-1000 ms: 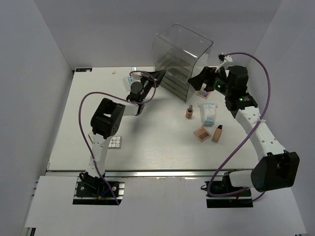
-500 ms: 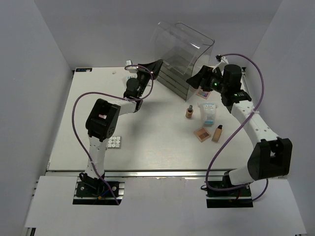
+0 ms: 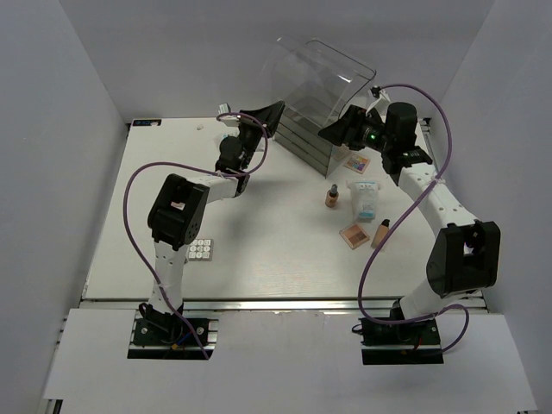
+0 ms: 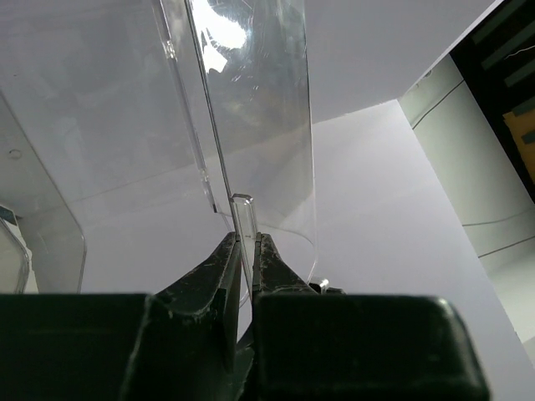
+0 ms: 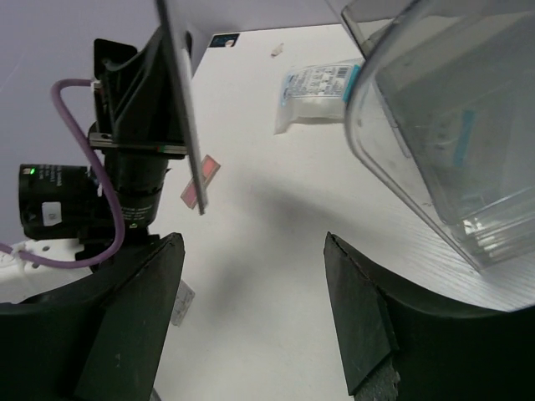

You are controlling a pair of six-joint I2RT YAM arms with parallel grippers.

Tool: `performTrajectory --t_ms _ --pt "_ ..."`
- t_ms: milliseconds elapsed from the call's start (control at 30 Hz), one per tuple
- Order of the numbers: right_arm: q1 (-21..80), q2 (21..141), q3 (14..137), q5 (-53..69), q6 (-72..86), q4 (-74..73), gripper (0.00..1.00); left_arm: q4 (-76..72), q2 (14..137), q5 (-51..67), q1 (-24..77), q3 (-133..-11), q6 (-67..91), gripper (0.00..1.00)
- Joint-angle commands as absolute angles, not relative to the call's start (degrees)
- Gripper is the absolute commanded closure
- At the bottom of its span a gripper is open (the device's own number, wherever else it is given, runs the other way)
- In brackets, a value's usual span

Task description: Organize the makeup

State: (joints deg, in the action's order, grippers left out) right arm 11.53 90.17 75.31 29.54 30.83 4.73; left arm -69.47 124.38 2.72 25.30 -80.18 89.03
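Your left jaws clench the lid edge of the tall clear plastic box (image 3: 321, 78), right jaws gape beside it; lift the lid slowly, since tan foundation bottles (image 3: 331, 197) and flat peach palettes (image 3: 354, 235) lie near on the white worktop (image 3: 276, 250)

— How does the left arm (image 3: 177, 207) stand?
— Stretched long towards the clear box (image 3: 323, 78), at its left side; the left gripper (image 4: 245, 251) is pinched tight on the edge of its lid.
— And the right arm (image 3: 444, 207)?
— Bent at the elbow, reaching the box's right side, the right gripper (image 5: 251, 251) spread wide.
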Motion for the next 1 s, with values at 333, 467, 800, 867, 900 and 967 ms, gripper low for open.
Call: performTrajectory --t_ms 333,467,800,867,900,967 --pt "11.5 91.7 80.1 35.0 33.2 12.6 0.27 -73.8 119.5 3.3 25.5 -80.7 89.1 1.0" --pt "11.7 94.6 83.8 35.0 34.5 13.3 0.29 -73.8 119.5 3.3 25.4 -80.5 88.9 1.0" --pt "12.8 98.1 87.7 33.9 34.8 14.2 0.44 -73.7 120.1 3.3 25.5 -80.5 89.0 1.0" --pt "12.8 98.1 87.5 33.8 34.6 14.4 0.5 -73.6 120.1 3.3 25.4 -80.6 89.0 1.0" --pt "12.8 98.0 87.4 33.8 34.6 14.7 0.53 -73.5 120.1 3.3 25.4 -80.5 88.9 1.0" --pt "12.7 97.9 86.8 34.2 34.6 15.4 0.62 -73.2 120.1 3.3 25.3 -80.2 88.9 1.0"
